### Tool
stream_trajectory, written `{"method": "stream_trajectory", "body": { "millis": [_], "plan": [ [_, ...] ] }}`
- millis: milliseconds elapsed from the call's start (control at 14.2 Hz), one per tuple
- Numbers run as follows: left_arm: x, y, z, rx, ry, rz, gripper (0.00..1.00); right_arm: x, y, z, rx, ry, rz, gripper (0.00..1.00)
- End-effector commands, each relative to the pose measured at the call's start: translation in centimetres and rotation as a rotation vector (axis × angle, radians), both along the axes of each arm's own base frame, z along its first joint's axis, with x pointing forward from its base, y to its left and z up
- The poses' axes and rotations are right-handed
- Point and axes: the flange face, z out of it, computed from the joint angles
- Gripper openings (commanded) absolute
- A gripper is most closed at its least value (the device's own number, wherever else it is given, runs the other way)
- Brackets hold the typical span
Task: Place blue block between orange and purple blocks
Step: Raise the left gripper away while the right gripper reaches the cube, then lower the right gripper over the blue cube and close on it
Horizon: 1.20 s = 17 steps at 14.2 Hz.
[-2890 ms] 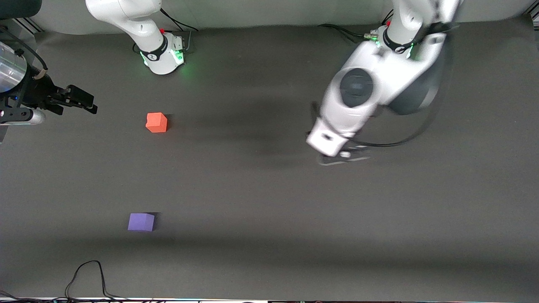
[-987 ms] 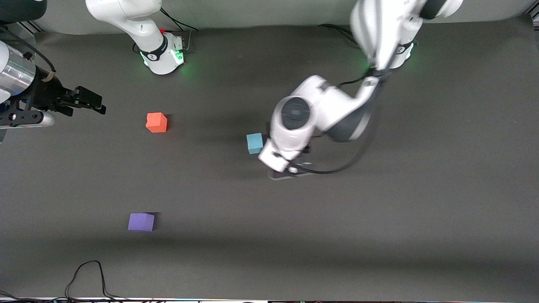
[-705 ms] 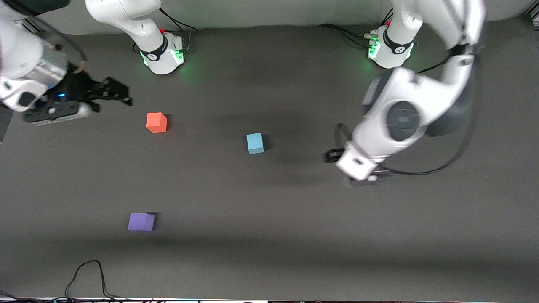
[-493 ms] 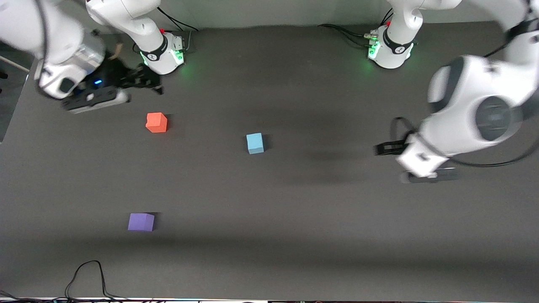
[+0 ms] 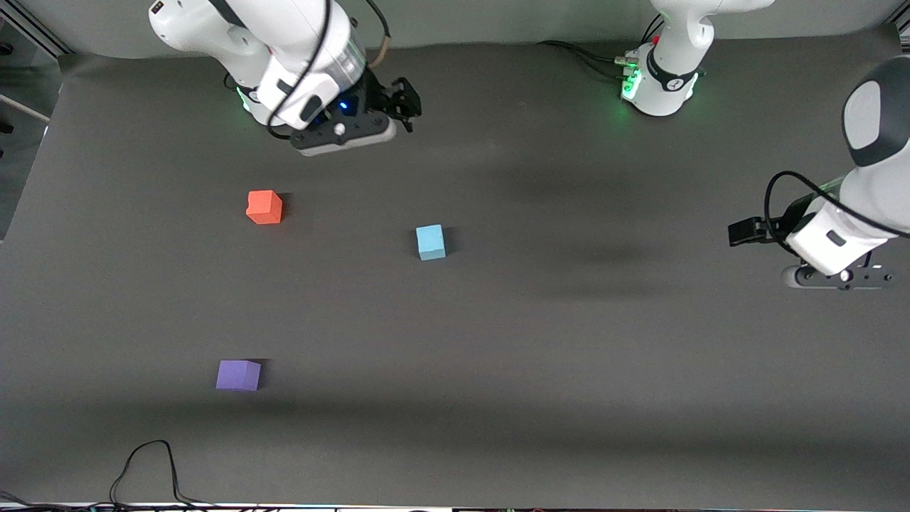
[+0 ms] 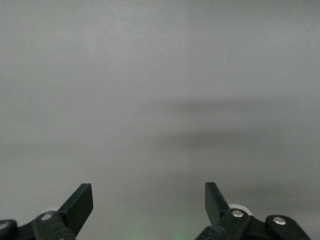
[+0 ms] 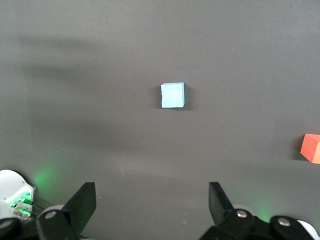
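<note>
The blue block (image 5: 431, 242) sits alone on the dark mat near the table's middle, and nothing touches it. The orange block (image 5: 264, 207) lies toward the right arm's end, with the purple block (image 5: 238, 375) nearer the front camera than it. My right gripper (image 5: 410, 104) hangs open and empty over the mat close to its own base. Its wrist view shows the blue block (image 7: 173, 95) ahead of the open gripper (image 7: 148, 202) and the orange block (image 7: 311, 148) at the edge. My left gripper (image 5: 743, 232) is open and empty over the left arm's end of the table; in its wrist view the gripper (image 6: 148, 202) sees only bare mat.
The two arm bases (image 5: 274, 92) (image 5: 657, 78) stand along the table edge farthest from the front camera. A black cable (image 5: 149, 462) loops on the mat at the edge nearest the front camera, toward the right arm's end.
The left arm left the blue block on the mat and swung away to its own end. The right arm swept in from the table's edge to hang near its base.
</note>
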Motion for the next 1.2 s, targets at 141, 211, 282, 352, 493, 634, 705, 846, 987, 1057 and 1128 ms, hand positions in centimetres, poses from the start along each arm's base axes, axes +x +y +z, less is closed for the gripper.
{"method": "stream_trajectory", "body": {
  "millis": [141, 211, 282, 352, 493, 634, 705, 846, 987, 1057, 1128],
  "plan": [
    [-2.8, 1.9, 2.7, 0.028, -0.062, -0.008, 1.00, -0.3, 2.1, -7.7, -0.006, -0.008, -0.014, 1.00],
    [-3.2, 1.9, 3.6, 0.029, -0.068, -0.007, 1.00, -0.5, 2.3, -10.5, -0.005, -0.014, -0.019, 1.00],
    [-3.3, 2.1, 4.3, 0.028, -0.069, -0.002, 1.00, -1.4, 3.4, -13.6, -0.009, -0.023, -0.006, 1.00],
    [-3.4, 2.3, 5.3, 0.027, -0.063, 0.002, 1.00, -1.9, 3.9, -16.4, -0.018, -0.041, 0.004, 1.00],
    [-3.2, 2.5, 6.8, 0.020, -0.054, 0.001, 1.00, -2.7, 4.6, -21.8, -0.055, -0.068, 0.028, 1.00],
    [-2.8, 2.4, 7.6, 0.021, -0.049, -0.004, 1.00, -2.9, 4.5, -26.4, -0.087, -0.082, 0.040, 1.00],
    [-2.3, 2.1, 7.3, 0.022, -0.045, -0.010, 1.00, -2.8, 4.5, -28.4, -0.101, -0.078, 0.041, 1.00],
    [-2.3, 1.5, 7.1, 0.025, -0.042, -0.020, 1.00, -2.8, 4.9, -31.4, -0.115, -0.078, 0.048, 1.00],
    [-2.4, 1.6, 7.2, 0.026, -0.043, -0.018, 1.00, -2.6, 5.1, -33.8, -0.117, -0.088, 0.049, 1.00],
    [-2.4, 1.6, 7.2, 0.026, -0.043, -0.019, 1.00, -2.5, 5.1, -34.8, -0.123, -0.095, 0.052, 1.00],
    [-2.4, 1.7, 7.3, 0.026, -0.043, -0.018, 1.00, -2.4, 4.9, -36.0, -0.140, -0.107, 0.067, 1.00]
  ]
}}
